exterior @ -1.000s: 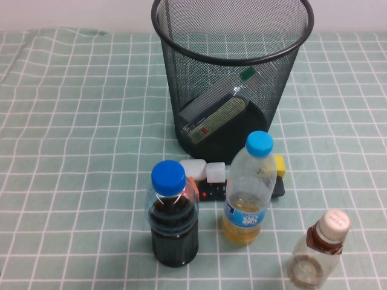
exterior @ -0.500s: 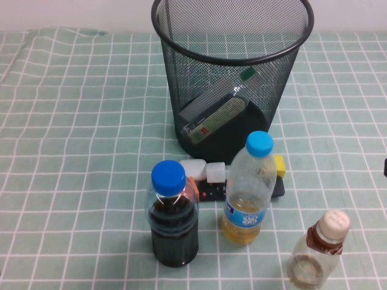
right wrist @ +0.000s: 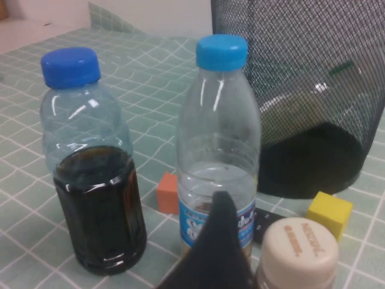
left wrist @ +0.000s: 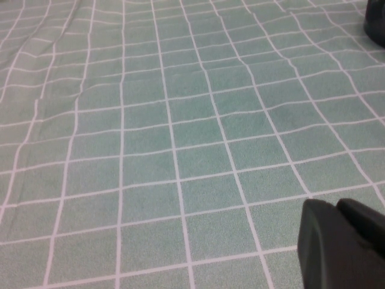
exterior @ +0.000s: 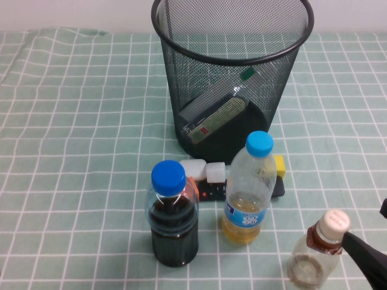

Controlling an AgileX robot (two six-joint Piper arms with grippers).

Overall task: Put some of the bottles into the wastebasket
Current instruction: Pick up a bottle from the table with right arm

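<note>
The tapering black wire-mesh wastebasket [exterior: 233,72] at 12 o'clock stands behind the taller clear bottle [exterior: 216,107]. The small cream-capped bottle [exterior: 317,251] stands at 5 o'clock, right gripper [exterior: 369,260] beside it (jaws' gap unreadable). The left gripper [left wrist: 343,244] hovers over bare checked worktop [exterior: 72,151]; its jaws likewise can't be judged.

The right gripper [exterior: 369,257] has come into the lower right corner of the high view, where a second ago there was only cloth and half a second ago just a dark sliver at the right edge. Its black finger [exterior: 361,246] now reaches in beside the small cream-capped bottle [exterior: 318,251], close to the neck.
</note>
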